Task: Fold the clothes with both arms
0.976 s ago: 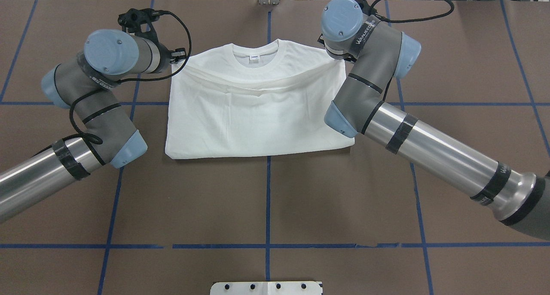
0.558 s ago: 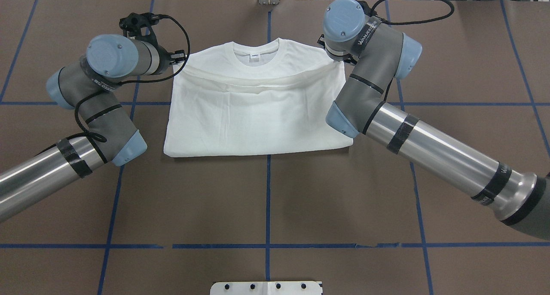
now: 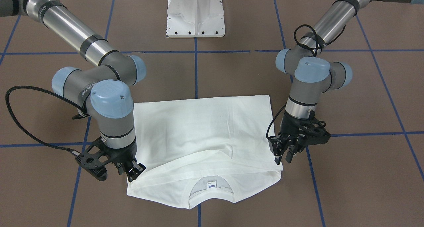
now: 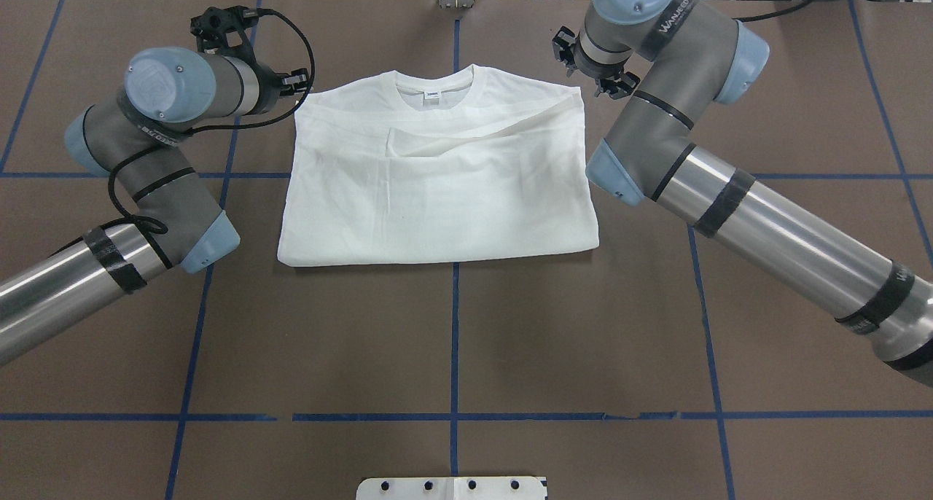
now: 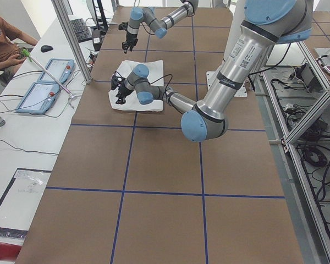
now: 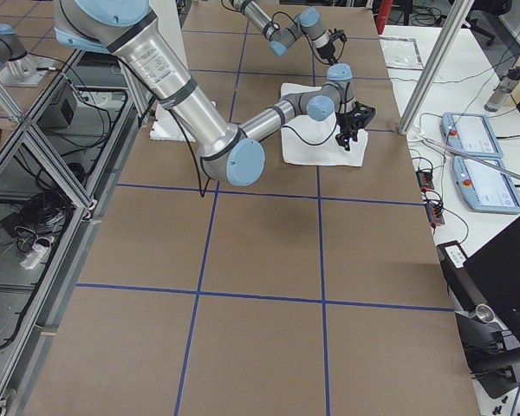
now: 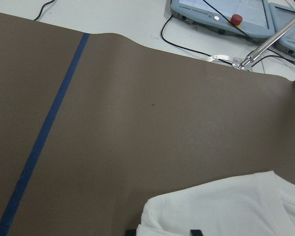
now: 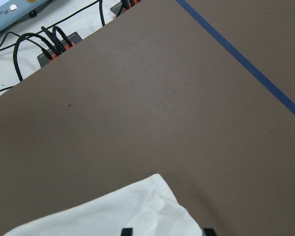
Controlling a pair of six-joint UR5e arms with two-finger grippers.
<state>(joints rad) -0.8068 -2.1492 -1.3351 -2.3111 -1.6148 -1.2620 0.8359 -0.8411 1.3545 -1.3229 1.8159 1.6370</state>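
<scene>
Lying folded, T-shirt (image 4: 437,194): shoulder corners just below L+R spread jaws.

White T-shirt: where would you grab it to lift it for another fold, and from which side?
Probably take the T-shirt by its two collar-end corners, one from each outer side, low to the table. It lies flat in layers whose edges meet there, so fingers can slide under. The left gripper and right gripper sit open beside those corners.
</scene>
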